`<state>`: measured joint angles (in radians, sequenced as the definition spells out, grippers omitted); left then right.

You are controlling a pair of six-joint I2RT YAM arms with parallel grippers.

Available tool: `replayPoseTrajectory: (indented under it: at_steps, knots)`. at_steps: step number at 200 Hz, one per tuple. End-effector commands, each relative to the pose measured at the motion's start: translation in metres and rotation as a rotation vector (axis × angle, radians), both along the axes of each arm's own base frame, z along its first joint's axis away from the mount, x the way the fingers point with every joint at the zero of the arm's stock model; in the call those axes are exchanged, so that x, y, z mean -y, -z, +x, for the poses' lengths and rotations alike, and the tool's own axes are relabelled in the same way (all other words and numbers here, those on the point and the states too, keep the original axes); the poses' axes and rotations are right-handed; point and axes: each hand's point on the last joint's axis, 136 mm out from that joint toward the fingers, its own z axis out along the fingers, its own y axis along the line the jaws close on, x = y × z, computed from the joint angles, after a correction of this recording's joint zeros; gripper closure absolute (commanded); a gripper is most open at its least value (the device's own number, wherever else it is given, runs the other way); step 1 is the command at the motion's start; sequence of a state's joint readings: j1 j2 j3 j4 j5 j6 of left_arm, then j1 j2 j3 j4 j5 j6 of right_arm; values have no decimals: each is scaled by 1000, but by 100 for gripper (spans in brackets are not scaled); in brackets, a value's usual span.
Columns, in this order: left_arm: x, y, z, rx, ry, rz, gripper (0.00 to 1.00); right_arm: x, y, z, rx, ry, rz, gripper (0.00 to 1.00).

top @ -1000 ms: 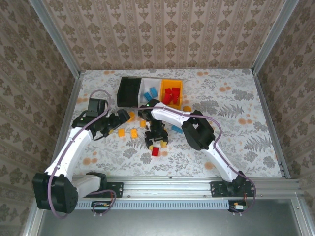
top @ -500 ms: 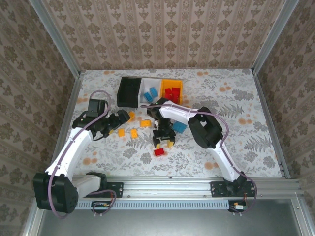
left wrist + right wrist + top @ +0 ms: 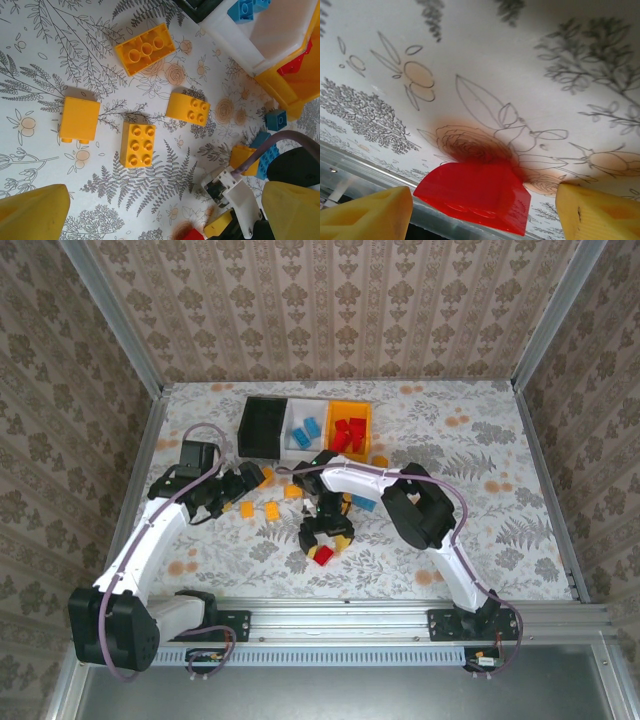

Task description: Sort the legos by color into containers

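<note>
Left of the small red plastic studded brick (image 3: 475,197), the left gripper (image 3: 242,482) hangs fully spread and empty over loose yellow-orange plastic bricks (image 3: 137,144). The right gripper (image 3: 480,212) straddles the red brick, fingers apart, gripping nothing. It should centre, then close squarely. The table's near metal rail (image 3: 340,170) runs just beside the brick. Yellow and blue bricks lie beyond it, toward the orange-yellow plastic bin (image 3: 352,408).

three bins (image 3: 262,428), two robot arms (image 3: 150,538)

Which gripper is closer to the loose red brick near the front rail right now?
Right. The right gripper hangs over the red brick, a finger on each side. The left gripper is off to its left, above the yellow bricks.
</note>
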<state>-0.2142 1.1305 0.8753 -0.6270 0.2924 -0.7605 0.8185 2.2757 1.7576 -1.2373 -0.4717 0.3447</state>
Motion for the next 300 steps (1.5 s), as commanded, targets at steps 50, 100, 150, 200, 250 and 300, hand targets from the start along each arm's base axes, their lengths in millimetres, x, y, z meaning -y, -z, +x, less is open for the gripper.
replayPoseTrajectory:
  at_steps: [50, 100, 150, 200, 250, 300]
  knots:
    - [-1, 1, -6, -14, -6, -19, 0, 8, 6, -20, -19, -94, -61, 23]
    - [1, 4, -7, -16, -9, -30, 0, 16, 10, -15, 18, -90, -115, 26]
    - [0, 3, -8, -10, -11, -30, 0, 28, 6, -5, 57, -51, -142, 37]
    - [0, 5, -9, -12, -14, -32, 0, 47, -2, 9, 77, 52, -132, 45]
    - [1, 5, -8, -10, -12, -35, 0, 80, -17, 34, 96, 172, -117, 47]
    - [1, 5, -7, -9, -12, -35, 0, 99, -71, 87, 139, 366, 29, 47]
